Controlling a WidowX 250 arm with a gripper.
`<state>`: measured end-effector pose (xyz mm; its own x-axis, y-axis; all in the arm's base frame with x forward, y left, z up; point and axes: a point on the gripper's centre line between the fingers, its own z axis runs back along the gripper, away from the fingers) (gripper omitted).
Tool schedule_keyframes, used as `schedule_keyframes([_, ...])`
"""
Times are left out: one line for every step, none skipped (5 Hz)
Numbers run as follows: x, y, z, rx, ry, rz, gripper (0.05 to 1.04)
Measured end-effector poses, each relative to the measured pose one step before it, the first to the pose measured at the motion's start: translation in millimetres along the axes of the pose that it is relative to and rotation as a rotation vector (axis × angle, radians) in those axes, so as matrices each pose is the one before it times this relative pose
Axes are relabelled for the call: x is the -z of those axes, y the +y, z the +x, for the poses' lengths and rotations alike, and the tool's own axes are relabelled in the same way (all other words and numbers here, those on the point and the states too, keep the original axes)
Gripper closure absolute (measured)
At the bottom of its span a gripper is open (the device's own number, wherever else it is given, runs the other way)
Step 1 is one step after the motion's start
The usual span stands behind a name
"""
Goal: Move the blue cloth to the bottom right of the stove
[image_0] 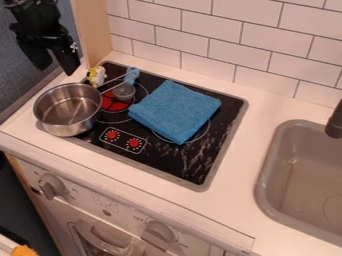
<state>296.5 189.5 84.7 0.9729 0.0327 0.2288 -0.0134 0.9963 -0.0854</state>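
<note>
My black gripper (pixel 57 69) hangs at the upper left, beyond the stove's left back corner. Its fingers are open, and it stands well apart from the cloth. The folded blue cloth (pixel 175 111) lies flat on the right and back part of the black stove top (pixel 175 162), covering part of the right burner ring. The stove's lower right area shows bare, streaked black surface.
A metal pot (pixel 67 109) sits at the stove's left edge. Behind it are a small yellow-and-white object (pixel 96 76) and a blue-handled utensil (pixel 124 91). The grey sink (pixel 267 175) and black faucet (pixel 335 122) are at right, the tiled wall (pixel 220 42) behind.
</note>
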Motion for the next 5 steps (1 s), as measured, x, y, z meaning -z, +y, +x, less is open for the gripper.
schedule_keyframes([9.25, -0.99, -2.76, -0.0103, 0.0234, -0.0174, 0.085])
schedule_keyframes([3.28, -21.99, 17.88, 0.0478, 0.0087, -0.0063, 0.085])
schedule_keyframes([1.43, -26.69, 19.76, 0.0689, -0.0026, 0.0013, 0.085])
schedule_keyframes([4.10, -29.51, 17.16, 0.0775, 0.0004, -0.0037, 0.085])
schedule_keyframes([14.55, -29.78, 17.30, 0.0819, 0.0132, -0.0232, 0.085])
